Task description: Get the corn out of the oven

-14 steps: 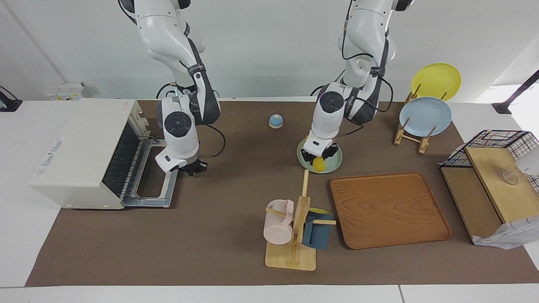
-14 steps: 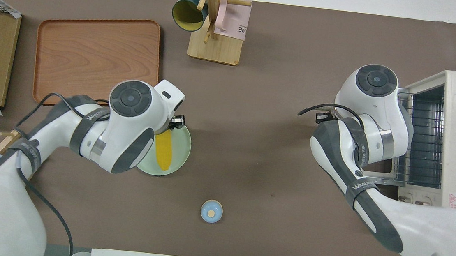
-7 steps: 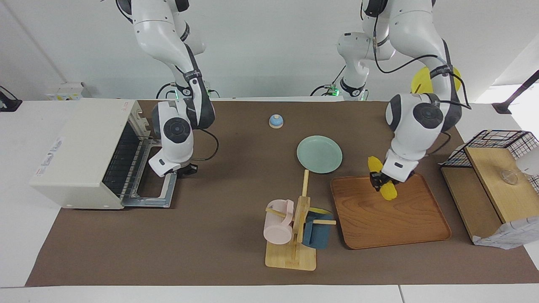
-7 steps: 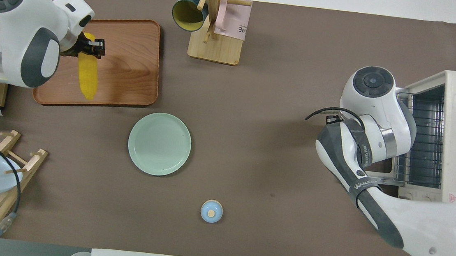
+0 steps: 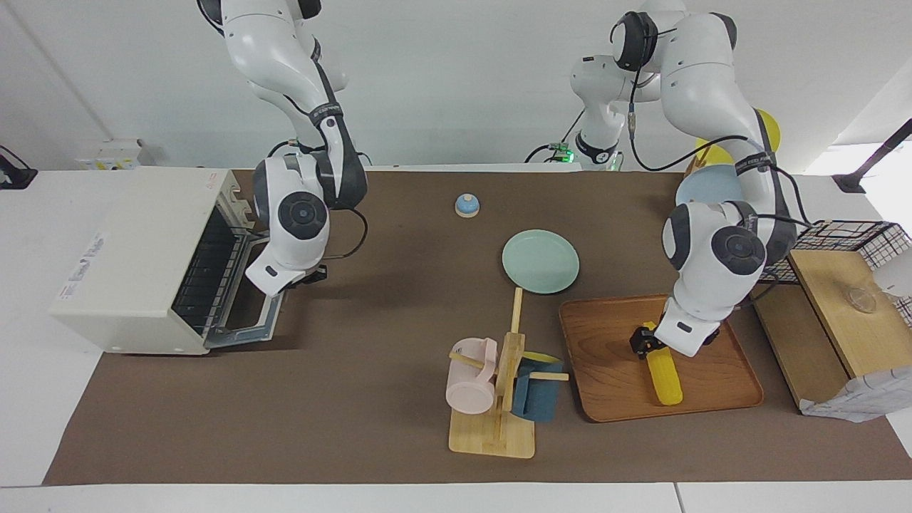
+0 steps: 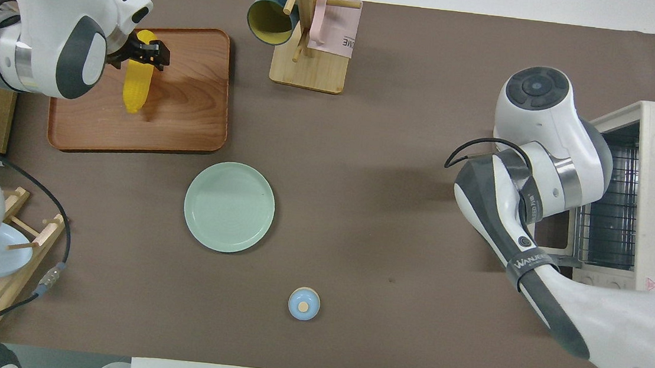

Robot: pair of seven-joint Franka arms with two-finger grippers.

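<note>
— Left gripper (image 5: pixel 647 342) first: what do we have there?

— We see its black fingers open over one end of the corn (image 5: pixel 662 368), a bright yellow tapered cob that lies on the tray (image 5: pixel 613 388).

— And the right gripper (image 5: pixel 313 274)?

— It hangs over the oven's (image 5: pixel 135 256) lowered door (image 5: pixel 246 329). We cannot tell how its fingers stand.

— Let's go through the rest by size.

— The oven is the biggest: a boxy cream-white shell at the right arm's end of the table, door down, wire rack (image 6: pixel 616 203) showing inside, with nothing we can make out on it. Next comes the wooden tray, a rounded rectangle with reddish grain and a raised rim, holding only the corn. The wire basket (image 5: pixel 841 239) stands at the left arm's end.

— And the smaller pieces?

— We see a pale wood mug stand (image 5: pixel 499 399) carrying a pink mug (image 5: pixel 470 381) and a dark blue mug (image 5: pixel 536 395). Nearer the robots lies a smooth round green plate (image 5: pixel 541 261), bare. Smallest is a little blue dome (image 5: pixel 467 205) on a tan base.
</note>
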